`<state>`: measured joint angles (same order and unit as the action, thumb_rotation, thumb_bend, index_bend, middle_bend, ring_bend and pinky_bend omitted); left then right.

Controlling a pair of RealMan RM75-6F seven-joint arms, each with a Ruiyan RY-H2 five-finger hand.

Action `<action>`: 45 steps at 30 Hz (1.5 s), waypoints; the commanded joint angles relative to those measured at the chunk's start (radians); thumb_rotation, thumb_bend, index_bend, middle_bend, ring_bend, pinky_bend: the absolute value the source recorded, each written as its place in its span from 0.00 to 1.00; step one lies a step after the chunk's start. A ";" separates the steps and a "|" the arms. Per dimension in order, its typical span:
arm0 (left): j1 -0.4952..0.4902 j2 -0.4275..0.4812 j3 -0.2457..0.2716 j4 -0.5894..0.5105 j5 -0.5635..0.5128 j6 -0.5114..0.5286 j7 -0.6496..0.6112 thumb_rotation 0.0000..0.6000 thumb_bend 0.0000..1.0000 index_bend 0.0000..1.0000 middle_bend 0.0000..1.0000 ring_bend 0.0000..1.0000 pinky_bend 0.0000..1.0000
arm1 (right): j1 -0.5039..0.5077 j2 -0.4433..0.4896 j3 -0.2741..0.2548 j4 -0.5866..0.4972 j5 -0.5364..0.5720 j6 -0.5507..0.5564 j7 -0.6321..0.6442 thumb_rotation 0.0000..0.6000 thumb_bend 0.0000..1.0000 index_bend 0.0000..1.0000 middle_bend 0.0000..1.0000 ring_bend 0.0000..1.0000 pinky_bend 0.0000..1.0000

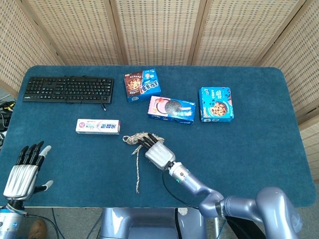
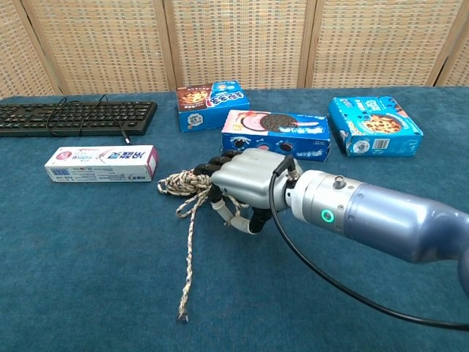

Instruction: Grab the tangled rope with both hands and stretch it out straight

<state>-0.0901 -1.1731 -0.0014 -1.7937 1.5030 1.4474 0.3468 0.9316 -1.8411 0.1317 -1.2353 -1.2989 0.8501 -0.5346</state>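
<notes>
The tangled rope is a beige knot in mid-table with one loose tail running toward the front edge; the chest view shows the rope too. My right hand reaches in from the front right, fingers stretched over the knot's right end and touching it. In the chest view the right hand has its thumb tip meeting the index fingertip, with rope strands lying between them and no firm grip visible. My left hand hovers at the front left corner, fingers spread and empty, well left of the rope.
A toothpaste box lies just left of the knot. Behind it sit a cookie box, a second snack box and a blue biscuit box. A black keyboard is at the back left.
</notes>
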 commanded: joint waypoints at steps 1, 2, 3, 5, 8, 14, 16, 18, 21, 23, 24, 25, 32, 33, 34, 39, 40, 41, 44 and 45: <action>-0.023 -0.011 0.009 0.024 0.057 -0.012 0.003 1.00 0.00 0.00 0.00 0.00 0.00 | 0.009 0.026 -0.015 -0.001 -0.052 0.002 0.050 1.00 0.51 0.63 0.03 0.00 0.00; -0.042 -0.019 0.010 0.037 0.089 -0.026 0.018 1.00 0.00 0.00 0.00 0.00 0.00 | 0.011 0.037 -0.022 -0.003 -0.071 0.002 0.067 1.00 0.51 0.63 0.03 0.00 0.00; -0.057 -0.030 0.009 0.051 0.111 -0.037 0.030 1.00 0.00 0.00 0.00 0.00 0.00 | 0.013 0.045 -0.029 -0.001 -0.091 0.002 0.085 1.00 0.51 0.63 0.03 0.00 0.00; -0.085 -0.047 0.004 0.072 0.144 -0.056 0.042 1.00 0.00 0.00 0.00 0.00 0.00 | 0.017 0.052 -0.039 0.007 -0.117 0.004 0.106 1.00 0.51 0.63 0.03 0.00 0.00; -0.132 -0.074 0.000 0.108 0.187 -0.098 0.041 1.00 0.00 0.03 0.00 0.00 0.00 | 0.020 0.055 -0.048 0.020 -0.146 0.009 0.130 1.00 0.51 0.63 0.03 0.00 0.00; -0.267 -0.153 -0.004 0.214 0.296 -0.211 -0.038 1.00 0.09 0.25 0.00 0.00 0.00 | 0.029 0.059 -0.056 0.046 -0.188 0.022 0.153 1.00 0.51 0.63 0.04 0.00 0.00; -0.292 -0.175 -0.006 0.249 0.317 -0.220 -0.065 1.00 0.12 0.32 0.00 0.00 0.00 | 0.030 0.061 -0.057 0.049 -0.194 0.023 0.159 1.00 0.51 0.63 0.04 0.00 0.00; -0.317 -0.198 -0.006 0.284 0.337 -0.227 -0.090 1.00 0.15 0.36 0.00 0.00 0.00 | 0.031 0.064 -0.057 0.052 -0.200 0.024 0.168 1.00 0.51 0.63 0.04 0.00 0.00; -0.354 -0.230 -0.006 0.319 0.354 -0.252 -0.115 1.00 0.18 0.38 0.00 0.00 0.00 | 0.032 0.068 -0.056 0.055 -0.202 0.022 0.180 1.00 0.51 0.63 0.04 0.00 0.00; -0.388 -0.260 -0.007 0.345 0.363 -0.281 -0.131 1.00 0.20 0.38 0.00 0.00 0.00 | 0.033 0.070 -0.055 0.059 -0.202 0.017 0.190 1.00 0.51 0.63 0.04 0.00 0.00; -0.397 -0.270 -0.007 0.353 0.365 -0.288 -0.135 1.00 0.20 0.38 0.00 0.00 0.00 | 0.034 0.071 -0.054 0.061 -0.202 0.016 0.191 1.00 0.51 0.63 0.04 0.00 0.00; -0.411 -0.286 -0.005 0.366 0.368 -0.301 -0.142 1.00 0.21 0.38 0.00 0.00 0.00 | 0.036 0.071 -0.053 0.063 -0.202 0.013 0.193 1.00 0.51 0.63 0.04 0.00 0.00; -0.494 -0.382 0.006 0.454 0.387 -0.357 -0.195 1.00 0.24 0.43 0.00 0.00 0.00 | 0.036 0.075 -0.052 0.078 -0.192 -0.006 0.210 1.00 0.52 0.63 0.04 0.00 0.00; -0.506 -0.395 0.007 0.467 0.389 -0.365 -0.201 1.00 0.25 0.43 0.00 0.00 0.00 | 0.035 0.075 -0.052 0.081 -0.190 -0.008 0.215 1.00 0.51 0.63 0.04 0.00 0.00; -0.518 -0.410 0.008 0.481 0.390 -0.372 -0.211 1.00 0.25 0.43 0.00 0.00 0.00 | 0.034 0.075 -0.052 0.083 -0.189 -0.009 0.221 1.00 0.51 0.63 0.04 0.00 0.00; -0.560 -0.462 0.017 0.535 0.385 -0.400 -0.247 1.00 0.25 0.43 0.00 0.00 0.00 | 0.034 0.078 -0.051 0.096 -0.192 -0.011 0.245 1.00 0.52 0.64 0.04 0.00 0.00; -0.567 -0.472 0.017 0.546 0.382 -0.405 -0.251 1.00 0.25 0.43 0.00 0.00 0.00 | 0.034 0.078 -0.051 0.097 -0.192 -0.011 0.251 1.00 0.51 0.64 0.04 0.00 0.00; -0.573 -0.481 0.018 0.556 0.380 -0.408 -0.255 1.00 0.25 0.43 0.00 0.00 0.00 | 0.035 0.078 -0.051 0.099 -0.193 -0.011 0.256 1.00 0.51 0.64 0.04 0.00 0.00; -0.586 -0.502 0.023 0.576 0.376 -0.414 -0.263 1.00 0.25 0.45 0.00 0.00 0.00 | 0.035 0.077 -0.052 0.104 -0.197 -0.010 0.265 1.00 0.51 0.64 0.04 0.00 0.00; -0.589 -0.508 0.025 0.581 0.375 -0.414 -0.265 1.00 0.25 0.46 0.00 0.00 0.00 | 0.035 0.077 -0.053 0.106 -0.198 -0.010 0.268 1.00 0.51 0.64 0.04 0.00 0.00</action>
<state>-0.6750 -1.6764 0.0211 -1.2165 1.8801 1.0360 0.0853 0.9662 -1.7638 0.0796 -1.1305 -1.4963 0.8399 -0.2679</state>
